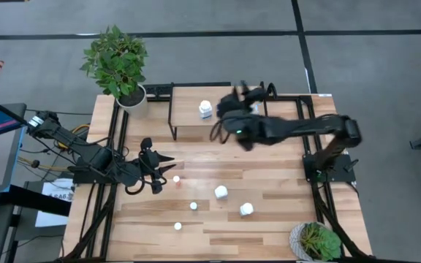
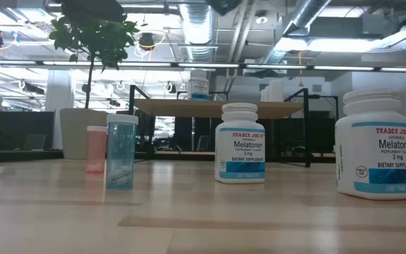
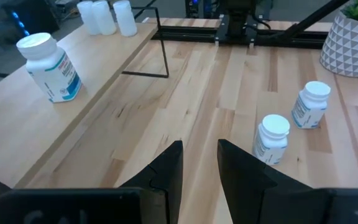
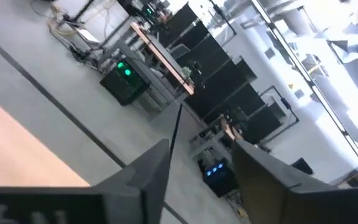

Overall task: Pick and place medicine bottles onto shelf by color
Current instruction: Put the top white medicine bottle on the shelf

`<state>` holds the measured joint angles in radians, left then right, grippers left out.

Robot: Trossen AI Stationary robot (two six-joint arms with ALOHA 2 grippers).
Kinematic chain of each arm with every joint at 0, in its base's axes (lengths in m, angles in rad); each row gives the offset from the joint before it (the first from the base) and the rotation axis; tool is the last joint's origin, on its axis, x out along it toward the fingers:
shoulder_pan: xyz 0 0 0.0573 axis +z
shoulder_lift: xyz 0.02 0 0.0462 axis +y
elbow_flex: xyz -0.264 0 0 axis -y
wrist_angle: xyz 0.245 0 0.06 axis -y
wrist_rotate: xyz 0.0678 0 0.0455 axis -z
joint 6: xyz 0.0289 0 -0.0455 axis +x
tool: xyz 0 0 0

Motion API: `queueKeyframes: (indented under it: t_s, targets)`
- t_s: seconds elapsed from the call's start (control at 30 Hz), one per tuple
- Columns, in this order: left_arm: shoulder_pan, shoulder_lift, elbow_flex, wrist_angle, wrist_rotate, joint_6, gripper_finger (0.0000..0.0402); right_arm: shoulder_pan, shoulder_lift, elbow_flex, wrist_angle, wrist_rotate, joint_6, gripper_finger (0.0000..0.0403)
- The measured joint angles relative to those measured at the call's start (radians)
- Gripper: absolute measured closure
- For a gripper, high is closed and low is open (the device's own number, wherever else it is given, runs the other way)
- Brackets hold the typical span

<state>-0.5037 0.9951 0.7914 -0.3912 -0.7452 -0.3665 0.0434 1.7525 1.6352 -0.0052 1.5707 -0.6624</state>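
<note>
The shelf (image 1: 196, 117) stands at the table's far middle, on thin black legs. One white blue-label bottle (image 1: 205, 109) stands on its top, also in the left wrist view (image 3: 47, 67). Several more white bottles (image 3: 107, 15) stand at the shelf's right end. Two chunky white bottles (image 1: 221, 192) (image 1: 246, 210) and three tiny bottles (image 1: 175, 179) (image 1: 194, 206) (image 1: 177, 226) stand upright on the table. The low view shows a pale blue one (image 2: 121, 161) and a reddish one (image 2: 96, 149). My left gripper (image 3: 201, 158) is nearly closed and empty, low over the table left of them (image 1: 168, 168). My right gripper (image 4: 197, 152) is open and empty above the shelf's right part (image 1: 234, 102).
A potted plant in a white pot (image 1: 126, 91) stands at the table's far left corner beside the shelf. Another plant (image 1: 316, 241) stands at the near right corner. Bare tabletop (image 1: 269, 175) lies between the shelf and the loose bottles.
</note>
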Motion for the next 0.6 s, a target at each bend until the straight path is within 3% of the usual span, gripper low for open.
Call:
queueKeyframes:
  t_s: [0.1, 0.23, 0.4, 0.47, 0.6]
  targets:
    - [0.000, 0.000, 0.000, 0.000, 0.000, -0.001, 0.0313, -0.001, -0.110, -0.025, -0.295, 0.000, 0.263, 0.0240]
    - [0.000, 0.000, 0.000, 0.001, -0.001, -0.004, 0.0313, 0.023, -0.262, -0.054, -0.746, -0.021, 0.742, 0.0297]
    - [0.000, 0.000, 0.000, 0.001, -0.061, -0.032, 0.0313, 0.067, -0.416, -0.055, -1.219, -0.388, 1.317, 0.0349]
    - [0.001, 0.000, 0.000, 0.000, -0.075, -0.035, 0.0313, 0.079, -0.445, -0.055, -1.335, -0.492, 1.440, 0.0362]
    - [0.001, 0.000, 0.000, -0.003, -0.084, -0.035, 0.0313, 0.111, -0.458, -0.055, -1.492, -0.553, 1.507, 0.0380]
